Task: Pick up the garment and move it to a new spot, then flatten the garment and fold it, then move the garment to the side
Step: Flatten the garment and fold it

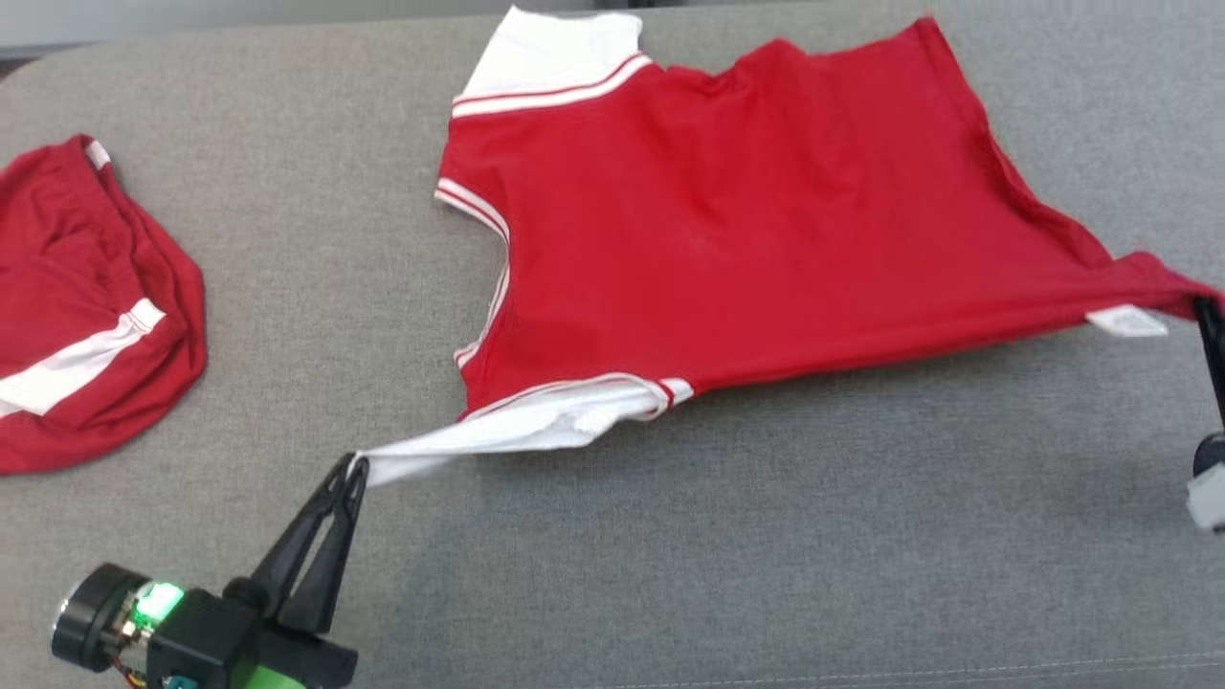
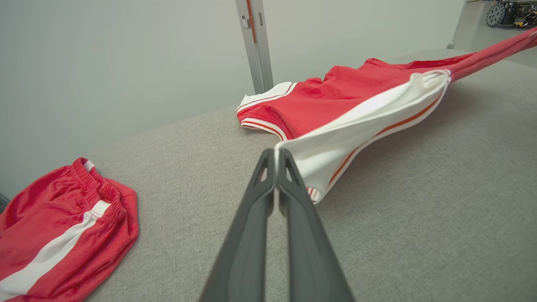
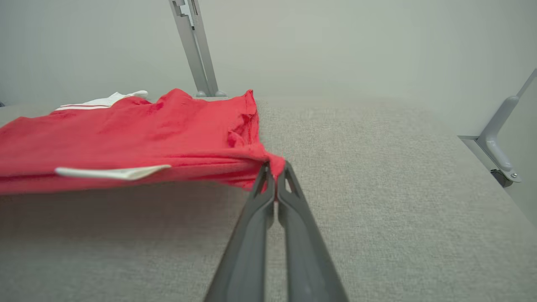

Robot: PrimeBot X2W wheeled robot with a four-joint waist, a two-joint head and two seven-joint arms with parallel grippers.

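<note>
I am pinching the red shirt [image 1: 746,230] with both hands, and it is stretching between them across the grey worktop [image 1: 766,574]. My left hand [image 1: 356,466] is clamping fully closed on the tip of a white sleeve [image 1: 478,440], which is pulling out toward the lower left of the head view. My right hand [image 1: 1204,306] is gripping tight on a red corner at that view's right edge. The shirt's near edge is hanging just above the worktop, while its far part is lying on it. A pair of red shorts [image 1: 86,306] is lying well apart, left of my left hand.
</note>
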